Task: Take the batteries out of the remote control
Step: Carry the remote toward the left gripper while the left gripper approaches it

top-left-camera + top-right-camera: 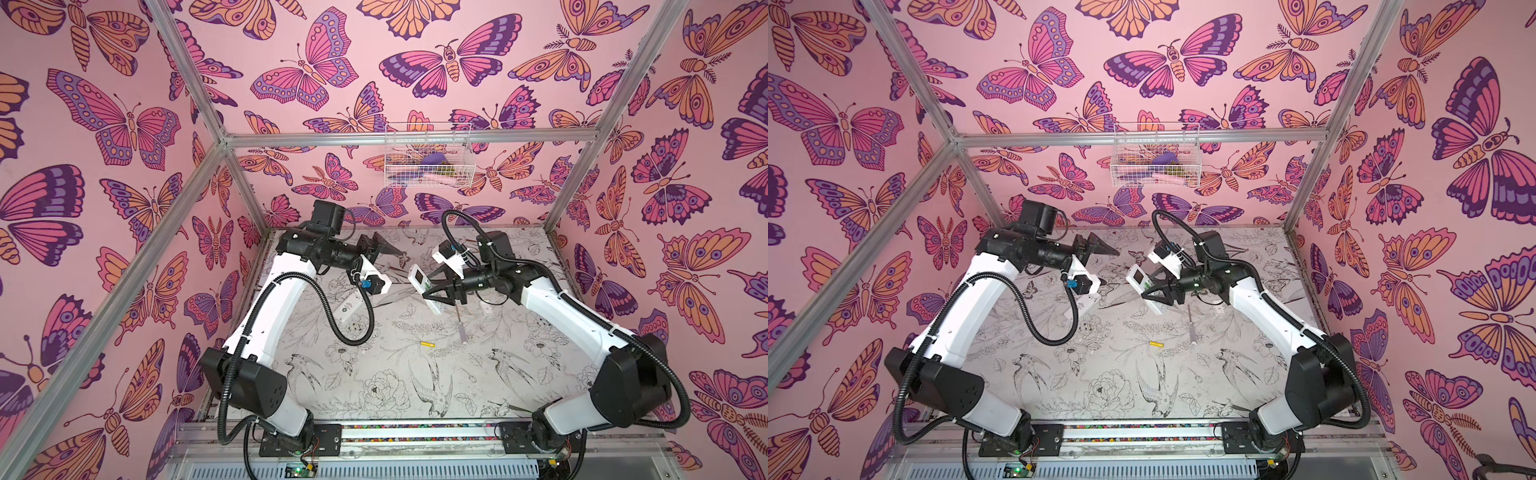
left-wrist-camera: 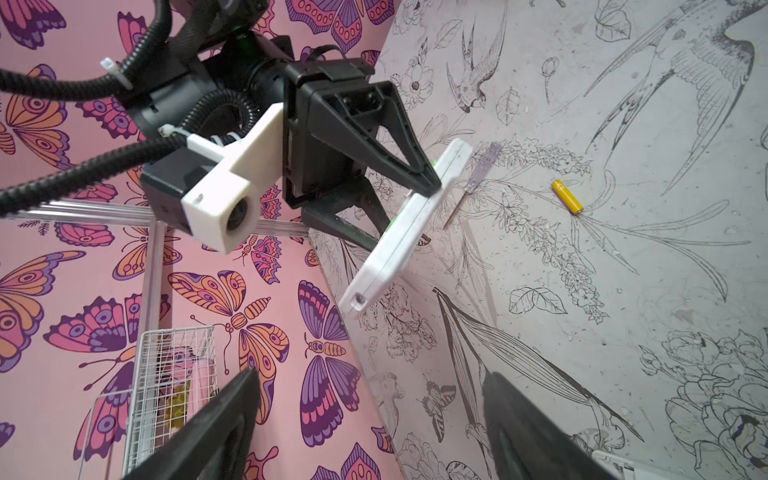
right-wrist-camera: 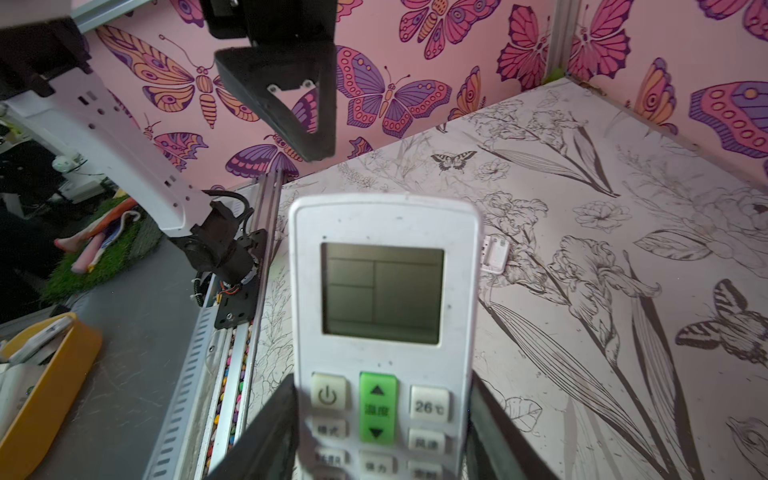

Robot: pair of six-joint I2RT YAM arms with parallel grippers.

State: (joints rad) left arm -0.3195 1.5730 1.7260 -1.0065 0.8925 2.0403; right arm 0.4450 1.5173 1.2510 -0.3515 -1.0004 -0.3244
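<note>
My right gripper (image 1: 428, 293) (image 3: 382, 386) is shut on a white remote control (image 1: 420, 282) (image 3: 382, 291) and holds it in the air over the middle of the table, its screen and buttons towards the right wrist camera. In the left wrist view the remote (image 2: 399, 232) shows edge-on. One yellow battery (image 1: 428, 344) (image 1: 1156, 344) (image 2: 567, 196) lies loose on the table, nearer the front than the remote. My left gripper (image 1: 397, 250) (image 2: 370, 376) hangs open and empty to the left of the remote, apart from it. The battery compartment does not show.
A screwdriver with a clear handle (image 1: 460, 326) (image 2: 473, 178) lies just right of the battery. A second white remote (image 1: 348, 307) lies under my left arm. A small white cover (image 1: 1219, 309) (image 3: 494, 253) lies under my right arm. A wire basket (image 1: 428, 158) hangs on the back wall.
</note>
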